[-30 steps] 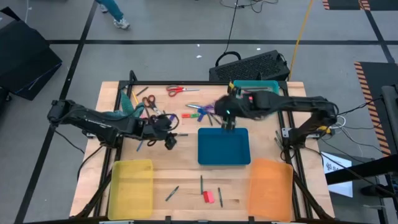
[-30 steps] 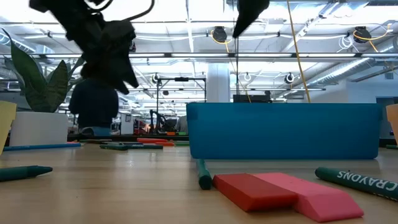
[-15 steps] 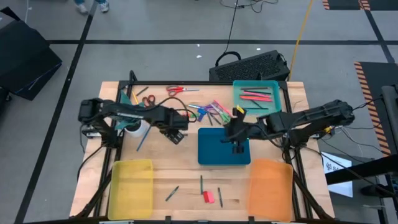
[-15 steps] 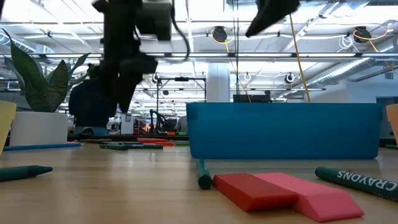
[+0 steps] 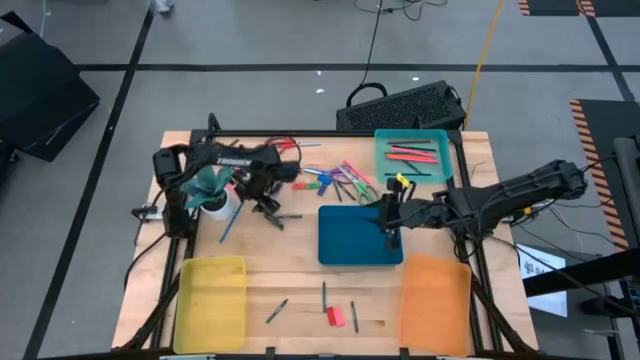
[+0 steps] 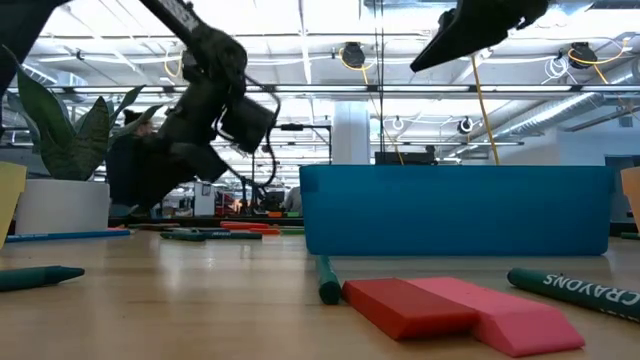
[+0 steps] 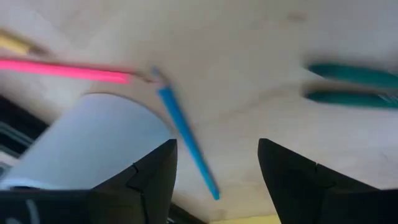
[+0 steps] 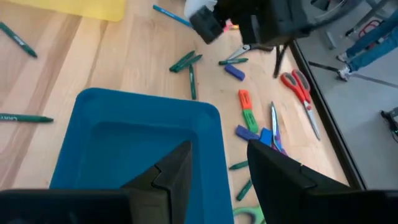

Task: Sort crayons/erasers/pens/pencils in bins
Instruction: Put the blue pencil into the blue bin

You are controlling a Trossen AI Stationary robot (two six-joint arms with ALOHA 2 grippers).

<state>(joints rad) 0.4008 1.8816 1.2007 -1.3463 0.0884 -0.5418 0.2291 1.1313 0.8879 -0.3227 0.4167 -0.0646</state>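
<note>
Right gripper (fingers apart, empty) hovers over the dark blue bin.

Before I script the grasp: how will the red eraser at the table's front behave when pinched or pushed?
The red eraser is a flat, wedge-like block lying on its broad face, so it will likely slide, not roll. It looks solid and probably stiff. It touches the pink eraser, so a push may drag that along.

A grey floor marked with dark lines surrounds the wooden table. Beyond it, the low view shows a big hall with ceiling lights, a white pillar and a leafy plant at the left.
</note>
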